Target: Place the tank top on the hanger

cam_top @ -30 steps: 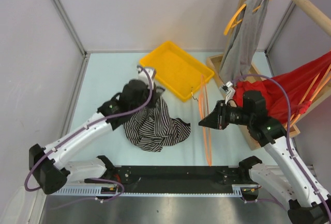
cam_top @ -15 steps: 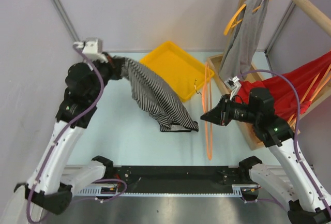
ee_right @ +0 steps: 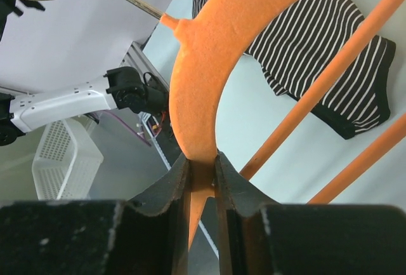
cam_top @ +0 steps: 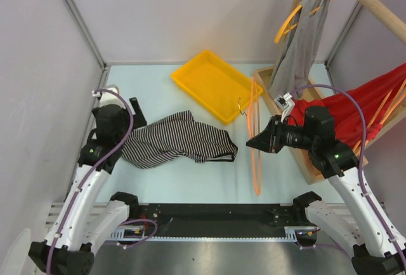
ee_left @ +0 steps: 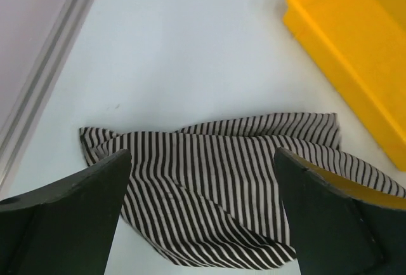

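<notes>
Left gripper (ee_left: 200, 157), fingers spread wide with nothing between them, poised above the tank top (ee_left: 216, 199) and not touching it. Tank top lying loosely spread on the pale table (cam_top: 158, 91), thin black-and-white stripes, dark edging along the end nearest the hanger (cam_top: 255, 136). From overhead, laid crosswise between the two arms, just on the near side of the yellow tray (cam_top: 216, 84), one end close under the left wrist, the other just short of the hanger.

Right gripper (ee_right: 203, 160), fingers closed tight on the orange hanger's curved bar. Hanger held upright, edge-on to the overhead camera, silver wire hook (cam_top: 239, 106) toward the tray's near corner, lower end toward the arm bases; impossible to tell whether that lower end touches the table. Hanger and tank top apart, a strip of bare table between them. Through the right wrist camera, striped cloth visible beyond the hanger's bars.

At the far right, a grey garment (cam_top: 301, 53) on another orange hanger from a wooden rail (cam_top: 368, 2), and a big red cloth (cam_top: 368, 107) just beside it.
</notes>
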